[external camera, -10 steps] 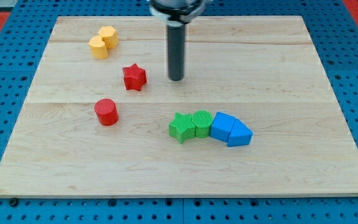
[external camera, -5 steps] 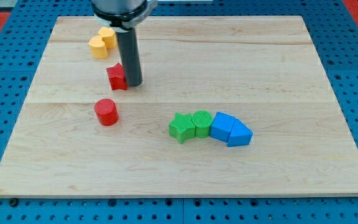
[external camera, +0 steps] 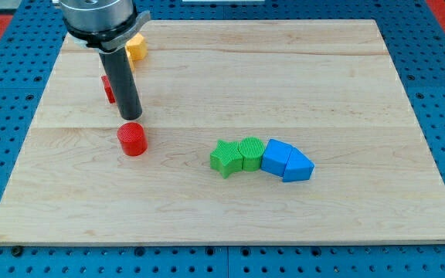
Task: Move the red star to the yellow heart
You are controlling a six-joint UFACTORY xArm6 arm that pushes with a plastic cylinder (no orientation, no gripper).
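The red star (external camera: pixel 108 88) sits at the board's (external camera: pixel 230 208) upper left, mostly hidden behind the rod. My tip (external camera: pixel 132 117) is at its 4 o'clock, touching or just beside; no jaws exist here. The yellow heart (external camera: pixel 136 47) lies at the star's 1 o'clock. The red cylinder (external camera: pixel 132 139) sits near, at the tip's 6 o'clock.

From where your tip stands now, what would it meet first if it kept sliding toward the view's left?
My tip would first press the red star, already against the rod's left and mostly hidden; the yellow heart sits farther up.
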